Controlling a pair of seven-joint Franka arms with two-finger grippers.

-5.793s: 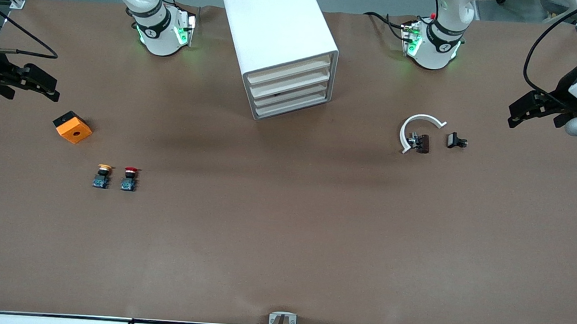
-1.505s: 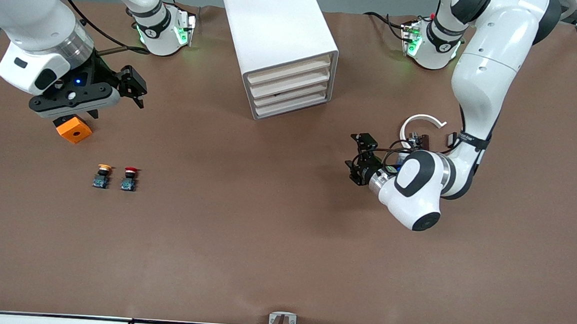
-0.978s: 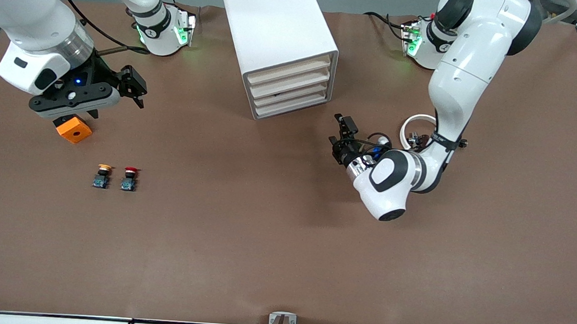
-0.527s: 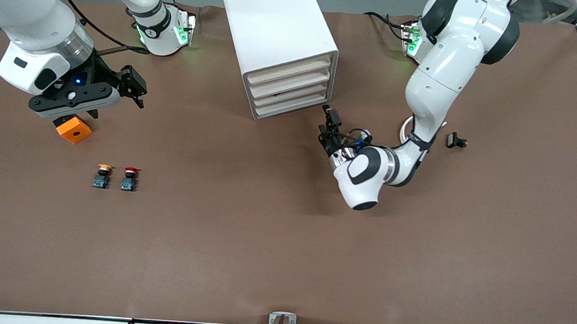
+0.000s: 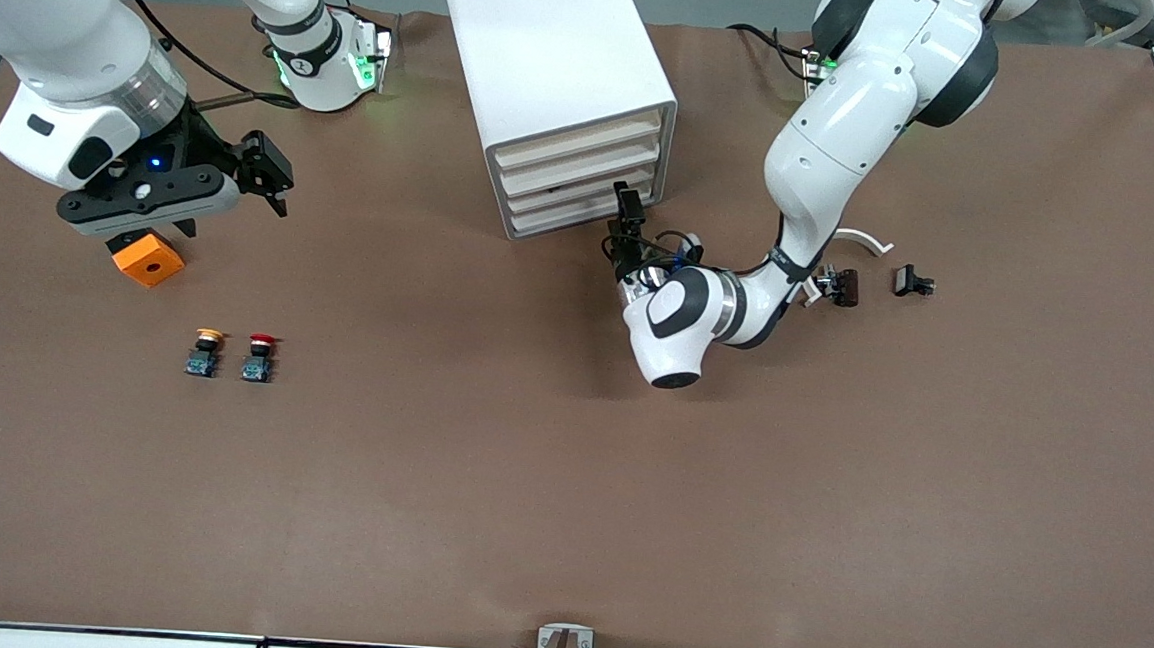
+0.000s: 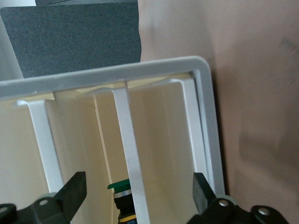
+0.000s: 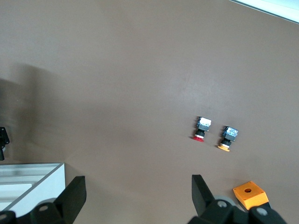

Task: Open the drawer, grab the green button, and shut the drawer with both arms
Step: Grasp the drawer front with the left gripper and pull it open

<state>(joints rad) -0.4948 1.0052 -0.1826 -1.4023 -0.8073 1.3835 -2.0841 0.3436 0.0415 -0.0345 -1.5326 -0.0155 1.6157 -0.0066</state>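
Note:
The white cabinet [image 5: 554, 52] stands at the middle of the table's robot side, and all its cream-fronted drawers [image 5: 585, 186] are pushed in. My left gripper [image 5: 628, 231] is open just in front of the lower drawers, touching nothing. Its wrist view looks straight at the cabinet [image 6: 117, 74] front. The green-capped button [image 6: 118, 186] shows inside, partly hidden by a white bar, in line with the gap of the left gripper [image 6: 138, 193]. My right gripper [image 5: 201, 209] waits open over the orange block, with nothing in it; its wrist view shows the block and two capped buttons on the table.
An orange block [image 5: 147, 260] lies toward the right arm's end. A yellow-capped button [image 5: 205, 351] and a red-capped button [image 5: 259, 355] stand nearer the front camera. A white curved part [image 5: 871, 242] and small dark parts [image 5: 843, 285] lie toward the left arm's end.
The left arm has swung from beside the white curved part across to the cabinet's front, gripper still open. The right arm has held still for the last second and a half.

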